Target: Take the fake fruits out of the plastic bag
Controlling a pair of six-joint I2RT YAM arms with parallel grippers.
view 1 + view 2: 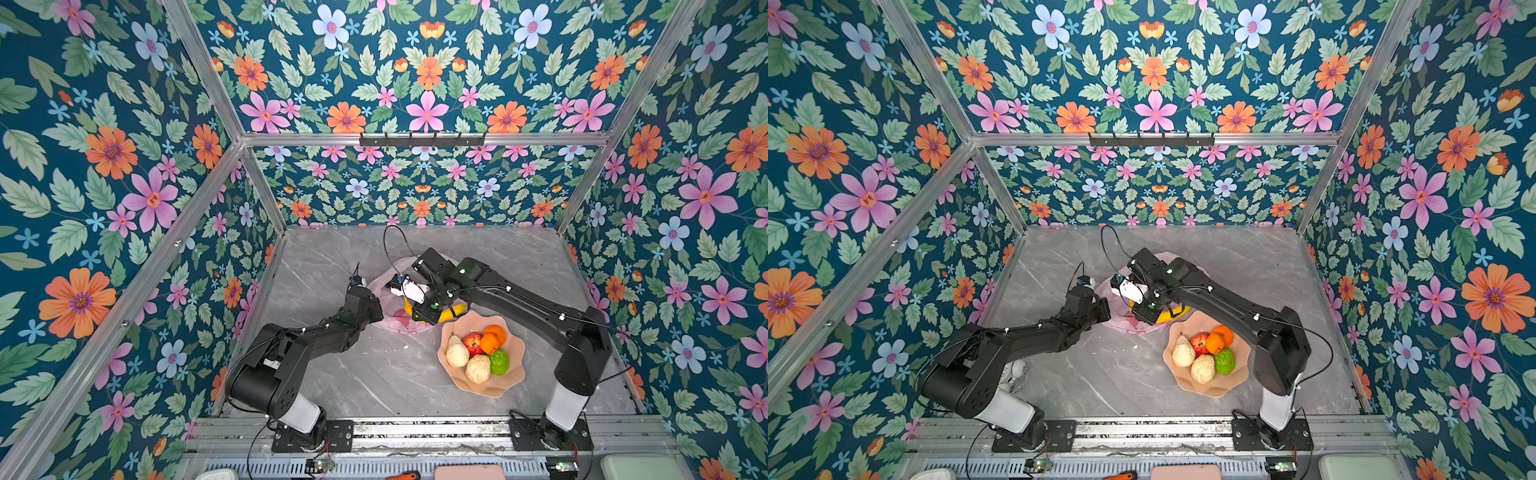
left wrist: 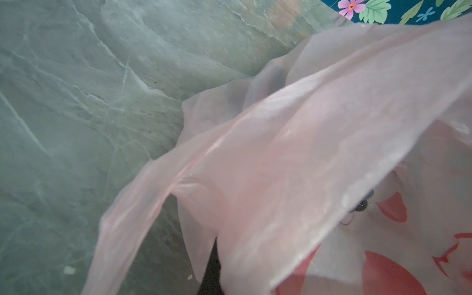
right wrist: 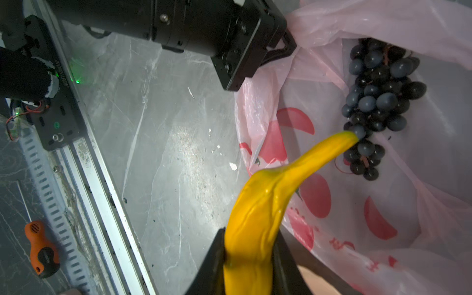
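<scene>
The pale pink plastic bag (image 1: 390,325) lies open mid-table. My left gripper (image 1: 376,309) is shut on its near rim, and that pinch shows in the right wrist view (image 3: 283,48). In the left wrist view the bag (image 2: 306,153) drapes over the jaws and hides them. My right gripper (image 3: 251,245) is shut on the yellow banana (image 3: 258,209), held over the bag's mouth, its tip above the dark purple grape bunch (image 3: 378,102) inside. The banana (image 1: 457,311) shows in both top views.
A peach-pink scalloped bowl (image 1: 513,374) to the right of the bag holds two cream pieces, a red apple (image 1: 473,341), two oranges (image 1: 490,341) and a bumpy green fruit (image 1: 498,360). An orange-handled tool (image 3: 42,249) lies beyond the front rail (image 1: 415,428).
</scene>
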